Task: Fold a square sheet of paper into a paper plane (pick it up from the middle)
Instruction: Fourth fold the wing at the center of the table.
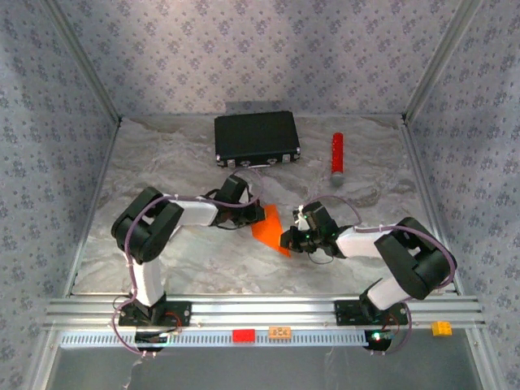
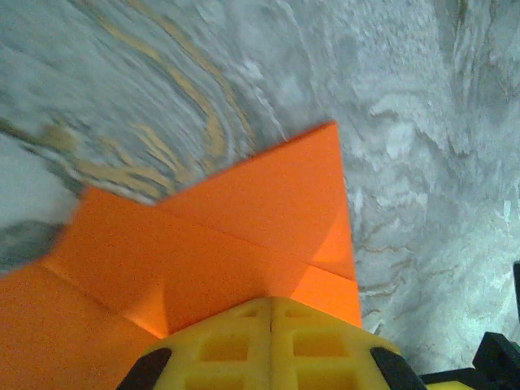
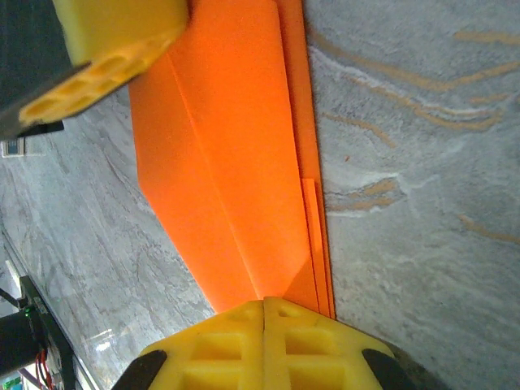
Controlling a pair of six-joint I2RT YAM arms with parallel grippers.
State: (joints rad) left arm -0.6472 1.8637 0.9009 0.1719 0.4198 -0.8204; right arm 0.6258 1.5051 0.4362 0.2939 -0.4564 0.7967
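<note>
even diffuse light from above, faint soft shadows on the tabletop (image 1: 203,268) in the top view; left wrist view motion-blurred at upper left, right wrist view sharper, orange paper (image 3: 236,162) saturated, no glare.

The orange paper (image 1: 270,230) sits on the table (image 1: 195,262) between both arms; the left gripper (image 1: 258,214) meets its far-left edge; the right gripper (image 1: 288,240) meets its near-right edge. The black case (image 1: 256,138) lies at the far side; the red cylinder (image 1: 336,153) lies to its right, apart from it.
</note>
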